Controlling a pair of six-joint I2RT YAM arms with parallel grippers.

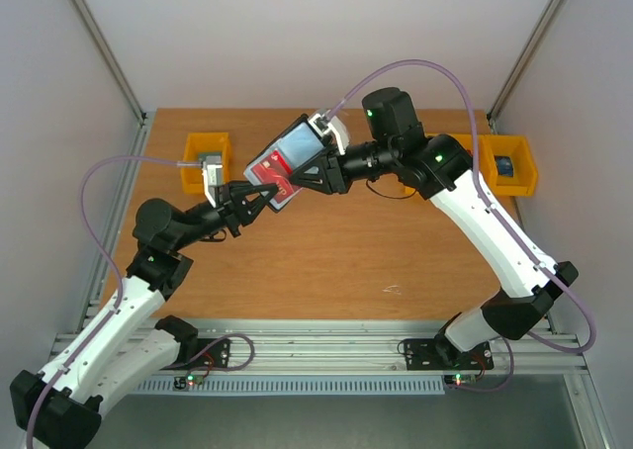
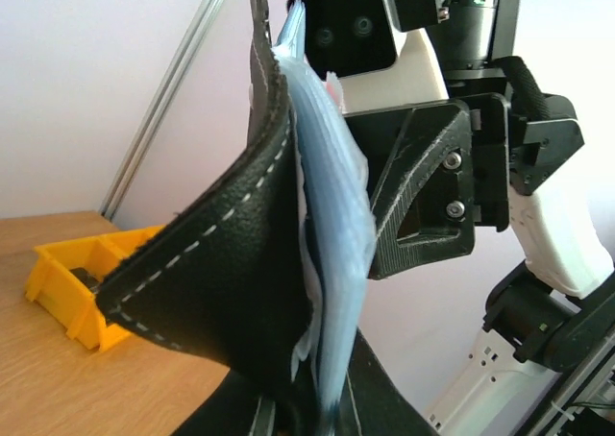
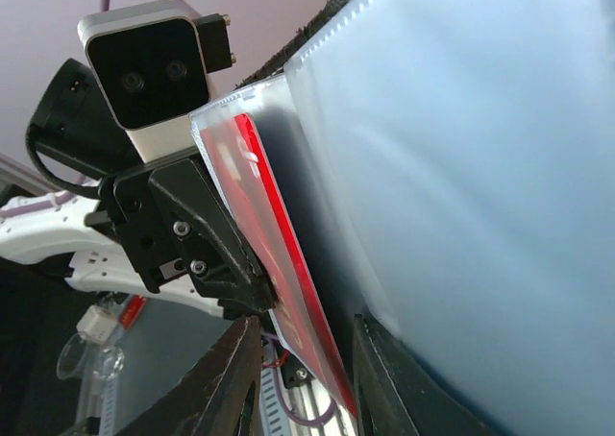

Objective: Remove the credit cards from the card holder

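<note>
Card holder (image 1: 297, 147) hanging open above desk (image 1: 356, 261), your left jaws pinching one edge. Right jaws straddling red card (image 3: 279, 254), card sitting in pocket; cannot tell whether you are gripping it. Nothing out yet, both cards left to pull; dark card not showing. No lettering reading clearly.

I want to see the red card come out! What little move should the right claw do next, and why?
Probably close the right gripper fully on the red card: its fingers straddle the card's edge without pinching it, and the left gripper holds the card holder up.
</note>
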